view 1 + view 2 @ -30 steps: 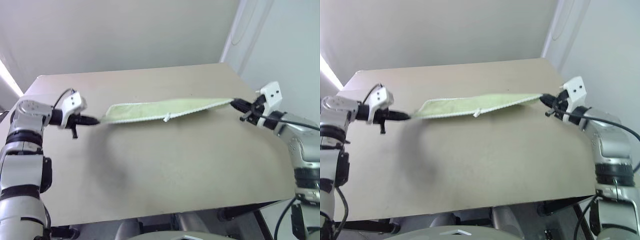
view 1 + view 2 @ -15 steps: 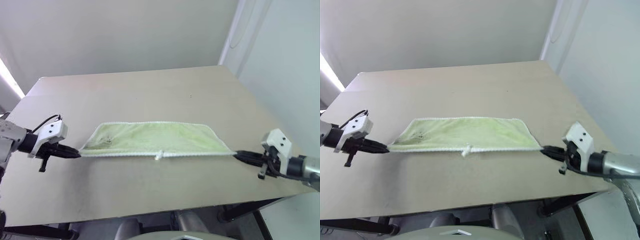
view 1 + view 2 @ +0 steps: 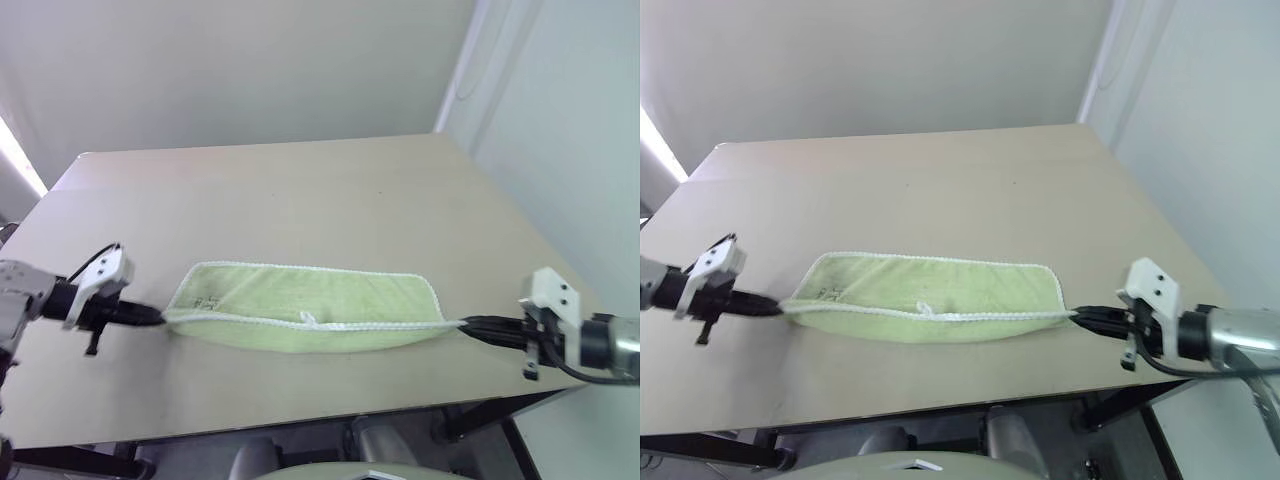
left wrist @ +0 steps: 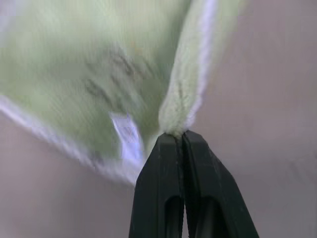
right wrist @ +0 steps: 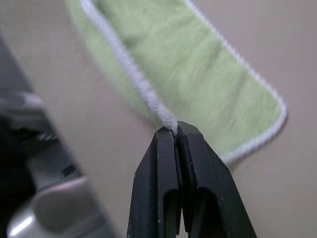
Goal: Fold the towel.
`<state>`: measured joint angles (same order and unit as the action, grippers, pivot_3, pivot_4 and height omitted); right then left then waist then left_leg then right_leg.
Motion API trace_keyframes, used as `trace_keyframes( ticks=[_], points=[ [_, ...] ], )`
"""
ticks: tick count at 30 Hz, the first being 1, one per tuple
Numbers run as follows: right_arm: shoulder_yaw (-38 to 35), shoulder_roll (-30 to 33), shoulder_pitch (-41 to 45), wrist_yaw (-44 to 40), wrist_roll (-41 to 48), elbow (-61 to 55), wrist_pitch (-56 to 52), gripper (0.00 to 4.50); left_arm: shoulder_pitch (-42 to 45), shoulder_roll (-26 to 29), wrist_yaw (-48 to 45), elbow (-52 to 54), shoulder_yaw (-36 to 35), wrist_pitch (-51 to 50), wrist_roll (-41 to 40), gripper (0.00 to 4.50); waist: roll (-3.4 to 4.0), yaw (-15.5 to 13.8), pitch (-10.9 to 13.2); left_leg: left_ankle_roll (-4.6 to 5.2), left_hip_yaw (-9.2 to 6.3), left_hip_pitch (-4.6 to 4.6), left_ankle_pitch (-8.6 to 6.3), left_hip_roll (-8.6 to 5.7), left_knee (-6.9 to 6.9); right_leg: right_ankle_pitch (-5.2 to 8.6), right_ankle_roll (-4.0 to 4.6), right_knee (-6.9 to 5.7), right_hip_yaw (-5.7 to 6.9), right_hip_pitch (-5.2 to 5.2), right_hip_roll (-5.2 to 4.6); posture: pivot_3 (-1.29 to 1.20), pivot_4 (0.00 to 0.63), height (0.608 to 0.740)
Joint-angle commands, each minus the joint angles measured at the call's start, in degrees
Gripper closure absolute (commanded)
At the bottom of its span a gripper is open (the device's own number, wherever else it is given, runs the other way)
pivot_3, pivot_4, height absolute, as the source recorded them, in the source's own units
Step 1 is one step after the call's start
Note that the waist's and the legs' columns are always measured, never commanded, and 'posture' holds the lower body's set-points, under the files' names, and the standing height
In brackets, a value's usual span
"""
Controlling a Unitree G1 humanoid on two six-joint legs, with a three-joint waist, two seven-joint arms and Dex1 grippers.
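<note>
Towel (image 3: pixel 310 310) corners pinched in both claws: left gripper (image 3: pixel 152 318) clamped on the 9 o'clock corner, right gripper (image 3: pixel 468 324) clamped on the 3 o'clock corner. Cloth sags between them onto the tan table (image 3: pixel 300 190), near its front edge.

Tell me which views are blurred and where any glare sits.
Left wrist view: the towel is soft and smeared, while the left gripper looks crisp. Right wrist view: cloth slightly soft, the right gripper sharp. Left eye view: a bright streak at the far left edge; the table is evenly lit.
</note>
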<state>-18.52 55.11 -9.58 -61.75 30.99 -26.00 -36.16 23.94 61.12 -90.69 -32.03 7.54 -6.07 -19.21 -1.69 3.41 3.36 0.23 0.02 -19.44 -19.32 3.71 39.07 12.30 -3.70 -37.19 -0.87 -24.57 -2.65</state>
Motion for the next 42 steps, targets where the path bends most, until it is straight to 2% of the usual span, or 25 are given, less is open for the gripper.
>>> trace_keyframes(
  ticks=[1, 4, 9, 15, 19, 26, 32, 38, 39, 40, 42],
  points=[
    [4.6, -1.8, 7.1, 3.1, -2.9, 6.8, 1.4, 4.42, 5.0, -2.3, 0.4, -2.7, -1.3, -3.9, 1.0, 4.5, 0.11, -0.7, 0.2, -0.09, 0.05, 0.37, -0.03, -0.49, 0.09, 0.44, 0.37, 0.1, 0.07, 0.21, 0.35, 0.0, 0.0, 0.712],
    [6.4, -3.3, 11.7, 4.5, -3.9, 11.2, 1.8, 4.42, 9.2, -4.7, 1.0, -6.7, -1.1, -4.6, 3.1, 4.5, 0.45, -1.0, 0.4, -0.15, -0.82, 0.55, 0.05, -0.81, -0.1, 0.5, 0.52, 0.25, -0.05, 0.08, 1.06, 0.0, 0.0, 0.712],
    [5.6, -4.9, 15.8, 5.9, -3.2, 14.5, 1.6, 4.42, 14.7, -7.3, 1.2, -12.2, -1.7, -5.5, 5.0, 4.5, 0.53, -0.9, 0.4, -0.09, -0.63, 0.03, 0.09, -0.9, -0.06, 0.57, 0.64, 0.22, -0.4, -0.03, 1.12, 0.0, 0.0, 0.712],
    [7.4, -5.9, 18.1, 9.1, -7.5, 19.2, 5.0, 4.42, 20.6, -9.1, 3.4, -20.6, -1.4, -5.7, 8.3, 4.5, 0.5, -1.0, 0.4, 0.09, -0.58, 0.05, -0.01, -0.9, -0.05, 0.64, 0.54, 0.24, -0.45, -0.14, 1.15, 0.0, 0.0, 0.712],
    [6.8, -7.4, 19.8, 10.2, -6.6, 19.6, 3.9, 4.42, 21.4, -9.8, 3.3, -23.4, -1.7, -4.7, 9.5, 4.5, 0.5, -0.9, 0.4, 0.08, -0.57, 0.08, -0.01, -0.91, -0.01, 0.6, 0.65, 0.13, -0.49, -0.08, 1.16, 0.0, 0.0, 0.712],
    [10.9, -9.4, 22.7, 13.1, -10.2, 23.2, 3.6, 4.42, 22.1, -12.2, 5.6, -27.1, -1.8, -3.3, 11.9, 4.5, 0.5, -0.9, 0.4, 0.08, -0.6, 0.1, -0.01, -0.89, 0.04, 0.57, 0.69, 0.05, -0.52, -0.08, 1.22, 0.0, 0.0, 0.712],
    [15.2, -11.9, 24.7, 14.4, -12.4, 25.4, 2.6, 4.42, 26.2, -15.3, 11.9, -32.9, -5.1, -4.7, 11.5, 4.5, 0.49, -1.0, 0.4, 0.09, -0.61, 0.08, 0.0, -0.89, 0.04, 0.56, 0.7, 0.07, -0.52, -0.09, 1.23, 0.0, 0.0, 0.712],
    [17.3, -13.0, 25.3, 15.8, -14.5, 27.5, 2.4, 4.42, 27.4, -15.7, 12.6, -34.8, -6.0, -4.7, 13.0, 4.5, 0.49, -0.7, 0.4, 0.09, -0.6, 0.08, -0.01, -0.9, 0.03, 0.56, 0.69, 0.09, -0.54, -0.09, 1.24, 0.0, 0.0, 0.712],
    [17.6, -13.1, 25.5, 16.6, -15.1, 28.1, 2.1, 4.5, 27.4, -15.7, 12.4, -34.9, -5.8, -4.7, 13.3, 3.97, 0.49, -0.7, 0.4, 0.09, -0.6, 0.08, -0.01, -0.9, 0.03, 0.56, 0.69, 0.07, -0.54, -0.09, 1.25, 0.0, 0.0, 0.712],
    [17.7, -13.4, 26.3, 17.8, -15.8, 29.3, 1.4, 4.5, 27.2, -15.7, 12.0, -35.0, -5.7, -4.6, 13.6, 3.76, 0.5, -0.8, 0.4, 0.09, -0.61, 0.08, -0.01, -0.9, 0.03, 0.55, 0.7, 0.07, -0.54, -0.09, 1.25, 0.0, 0.0, 0.712],
    [17.7, -13.8, 27.4, 18.9, -16.7, 31.0, 1.4, 4.05, 26.8, -15.7, 12.3, -35.2, -5.5, -4.4, 14.4, 3.05, 0.5, -0.8, 0.4, 0.09, -0.6, 0.08, 0.0, -0.9, 0.03, 0.54, 0.72, 0.05, -0.54, -0.09, 1.25, 0.0, 0.0, 0.712]
  ],
)
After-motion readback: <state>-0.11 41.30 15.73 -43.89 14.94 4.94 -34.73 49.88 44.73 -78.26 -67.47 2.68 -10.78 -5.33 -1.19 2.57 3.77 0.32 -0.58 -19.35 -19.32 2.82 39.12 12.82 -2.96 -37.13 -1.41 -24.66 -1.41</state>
